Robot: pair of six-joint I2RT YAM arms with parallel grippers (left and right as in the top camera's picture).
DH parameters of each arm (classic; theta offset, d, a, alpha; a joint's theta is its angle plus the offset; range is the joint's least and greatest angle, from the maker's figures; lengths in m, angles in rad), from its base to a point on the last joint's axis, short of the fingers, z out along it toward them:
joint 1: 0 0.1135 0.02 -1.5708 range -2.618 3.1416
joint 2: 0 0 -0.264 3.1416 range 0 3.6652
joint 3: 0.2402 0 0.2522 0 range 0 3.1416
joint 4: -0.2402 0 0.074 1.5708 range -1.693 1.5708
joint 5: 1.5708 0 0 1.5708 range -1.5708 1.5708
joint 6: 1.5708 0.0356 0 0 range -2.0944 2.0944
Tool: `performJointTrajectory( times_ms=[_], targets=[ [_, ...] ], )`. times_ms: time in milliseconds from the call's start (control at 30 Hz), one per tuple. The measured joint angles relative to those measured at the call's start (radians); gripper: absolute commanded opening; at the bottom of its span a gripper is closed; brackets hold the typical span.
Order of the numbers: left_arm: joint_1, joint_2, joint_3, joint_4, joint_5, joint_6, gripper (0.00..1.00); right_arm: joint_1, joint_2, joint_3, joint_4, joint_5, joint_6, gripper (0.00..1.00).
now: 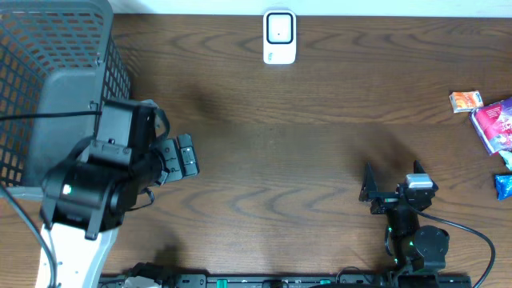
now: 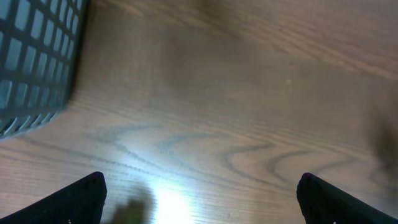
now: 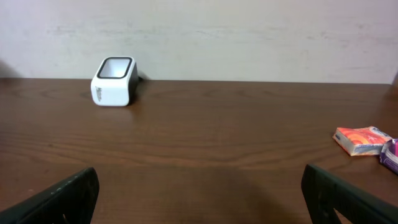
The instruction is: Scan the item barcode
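The white barcode scanner (image 1: 279,36) stands at the table's far edge, also in the right wrist view as the scanner (image 3: 114,81) at far left. Small items lie at the right edge: an orange packet (image 1: 466,101), a purple packet (image 1: 496,126) and a blue packet (image 1: 504,186). No barcode shows on any of them. My left gripper (image 1: 186,156) hangs open over bare wood beside the basket, nothing between its fingers (image 2: 81,199). My right gripper (image 1: 392,182) is open near the front right, well short of the orange packet (image 3: 362,140).
A grey mesh basket (image 1: 48,80) fills the far left corner; its wall (image 2: 31,62) is close to the left gripper. Wooden tabletop (image 1: 304,160) stretches between the two arms. A pale wall rises behind the scanner in the right wrist view.
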Motion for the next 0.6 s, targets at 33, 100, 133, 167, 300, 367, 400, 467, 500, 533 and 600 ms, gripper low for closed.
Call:
performJointTrajectory(
  times_ms=[33, 100, 133, 167, 300, 367, 400, 467, 500, 533, 600],
  targets=[
    [0.0, -0.021, -0.018, 0.019, -0.001, 0.005, 0.98, 0.0, 0.0, 0.0, 0.0, 0.0, 0.0, 0.99],
    [0.0, -0.077, -0.071, 0.076, -0.002, 0.021, 0.98, 0.0, 0.0, 0.0, 0.0, 0.0, 0.0, 0.99],
    [0.0, -0.112, -0.106, 0.116, -0.004, 0.028, 0.98, 0.0, 0.0, 0.0, 0.0, 0.0, 0.0, 0.99],
    [0.0, -0.151, -0.145, 0.161, -0.004, 0.036, 0.98, 0.0, 0.0, 0.0, 0.001, 0.0, 0.0, 0.99],
    [0.0, -0.327, -0.34, 0.415, 0.028, 0.087, 0.98, 0.0, 0.0, 0.0, 0.001, 0.0, 0.0, 0.99],
    [0.0, -0.43, -0.458, 0.554, 0.053, 0.128, 0.98, 0.0, 0.0, 0.0, 0.0, 0.0, 0.0, 0.99],
    [0.0, -0.484, -0.52, 0.623, 0.064, 0.152, 0.98, 0.0, 0.0, 0.0, 0.0, 0.0, 0.0, 0.99],
    [0.0, -0.585, -0.629, 0.721, 0.075, 0.193, 0.98, 0.0, 0.0, 0.0, 0.0, 0.0, 0.0, 0.99],
    [0.0, -0.632, -0.685, 0.774, 0.081, 0.217, 0.98, 0.0, 0.0, 0.0, 0.001, 0.001, 0.0, 0.99],
    [0.0, -0.668, -0.731, 0.82, 0.085, 0.238, 0.98, 0.0, 0.0, 0.0, 0.001, 0.0, 0.0, 0.99],
    [0.0, -0.729, -0.826, 0.916, 0.09, 0.279, 0.98, 0.0, 0.0, 0.0, 0.0, 0.0, 0.0, 0.99]
  ],
)
